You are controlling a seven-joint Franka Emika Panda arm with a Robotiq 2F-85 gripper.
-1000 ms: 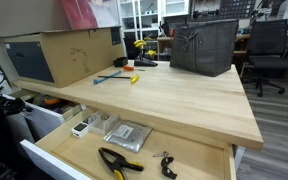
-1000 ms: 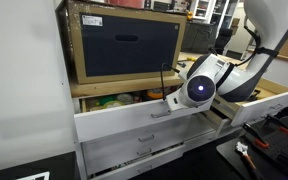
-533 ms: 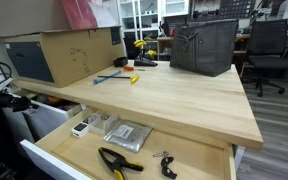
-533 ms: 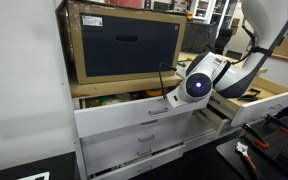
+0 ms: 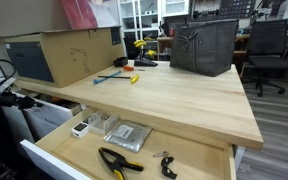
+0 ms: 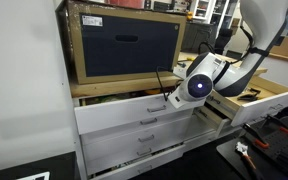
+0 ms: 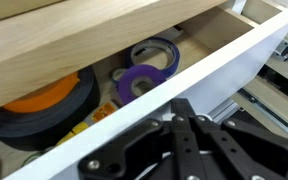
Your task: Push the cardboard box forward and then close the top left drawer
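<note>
The cardboard box (image 5: 62, 53) stands at the left end of the wooden top; its dark blue-grey end panel faces an exterior view (image 6: 124, 45). Below it the top left drawer (image 6: 119, 110) is a little open. The wrist view shows its white front (image 7: 199, 70) and rolls of tape inside, orange-black (image 7: 39, 108) and purple (image 7: 139, 82). My gripper (image 7: 184, 112) is shut, with its fingertips against the drawer's white front. It also shows in both exterior views (image 6: 170, 97) (image 5: 22, 100). It holds nothing.
A much wider light-wood drawer (image 5: 44, 160) is pulled far out, with pliers (image 5: 119, 161) and keys (image 5: 166, 163) in it. A dark grey fabric bin (image 5: 204, 45) stands on the wooden top (image 5: 174, 100). Lower white drawer fronts (image 6: 134, 145) are below.
My gripper has moved a little toward the cabinet and the top left drawer has slid slightly further in. The cardboard box has not moved.
</note>
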